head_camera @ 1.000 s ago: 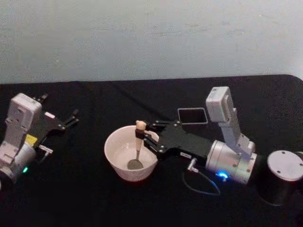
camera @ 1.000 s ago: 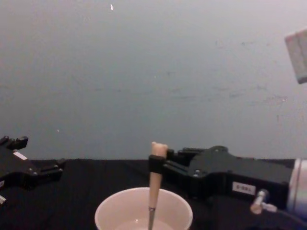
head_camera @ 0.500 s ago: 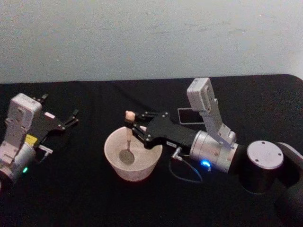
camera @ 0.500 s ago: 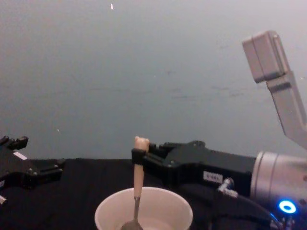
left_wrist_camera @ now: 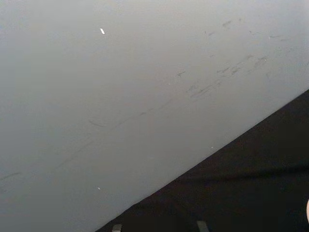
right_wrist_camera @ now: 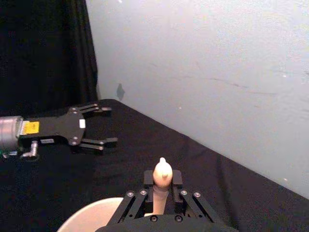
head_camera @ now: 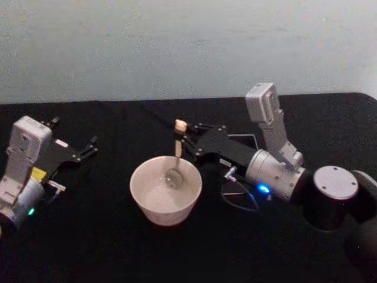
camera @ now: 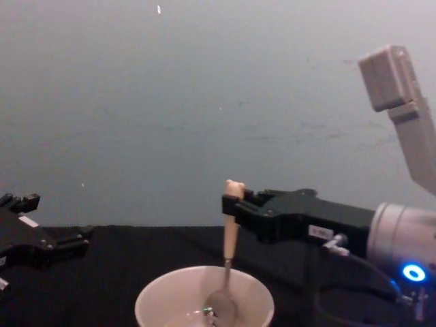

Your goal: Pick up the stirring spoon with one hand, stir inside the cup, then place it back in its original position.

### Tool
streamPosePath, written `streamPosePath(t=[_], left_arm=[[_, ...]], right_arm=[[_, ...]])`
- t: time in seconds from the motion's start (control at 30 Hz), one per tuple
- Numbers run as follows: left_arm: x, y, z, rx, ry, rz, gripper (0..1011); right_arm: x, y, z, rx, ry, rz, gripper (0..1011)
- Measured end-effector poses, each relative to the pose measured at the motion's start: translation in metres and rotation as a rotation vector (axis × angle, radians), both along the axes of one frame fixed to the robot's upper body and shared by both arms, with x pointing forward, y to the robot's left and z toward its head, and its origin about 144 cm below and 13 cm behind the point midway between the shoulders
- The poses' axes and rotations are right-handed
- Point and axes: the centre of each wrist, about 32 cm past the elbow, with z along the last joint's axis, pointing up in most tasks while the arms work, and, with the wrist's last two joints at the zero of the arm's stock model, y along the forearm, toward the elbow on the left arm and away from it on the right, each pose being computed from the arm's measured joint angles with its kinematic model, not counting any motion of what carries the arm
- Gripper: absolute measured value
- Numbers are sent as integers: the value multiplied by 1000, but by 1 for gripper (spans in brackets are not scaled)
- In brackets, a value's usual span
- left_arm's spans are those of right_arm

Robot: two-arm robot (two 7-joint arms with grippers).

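- The stirring spoon (head_camera: 177, 154) stands nearly upright, with its metal bowl down inside the cup (head_camera: 139, 194), close to the far wall, and its bear head on top.
- My right end effector (head_camera: 184, 140) is clamped on the handle just under the bear head. With so high a grip, the spoon could swivel or slip if its bowl drags on the wall.
- The cup sits loose at the middle of the desk (head_camera: 118, 253). A wide stir or a sideways lift could catch the far rim and shove or tip it.
- The dark holder (head_camera: 250, 135) is mostly hidden behind my right arm. A tilted spoon may miss its narrow opening.
- My left end effector (head_camera: 89, 147) rests at the left, fingers apart, well clear of the cup.
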Motion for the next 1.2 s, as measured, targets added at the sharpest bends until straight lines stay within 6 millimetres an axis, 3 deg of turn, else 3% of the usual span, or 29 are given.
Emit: streamPosePath(t=[0.27, 0.57, 0.87, 1.2], left_arm=[[0, 0, 0, 0, 0, 0, 1001], [0, 0, 0, 0, 0, 0, 1001], [0, 0, 0, 0, 0, 0, 1001], [0, 0, 0, 0, 0, 0, 1001]], right_arm=[[-10, -15, 2, -8, -6, 2, 213], [-35, -27, 8, -14, -1, 68, 213], [-47, -18, 9, -10, 6, 144, 213], [-40, 5, 10, 9, 0, 178, 213]])
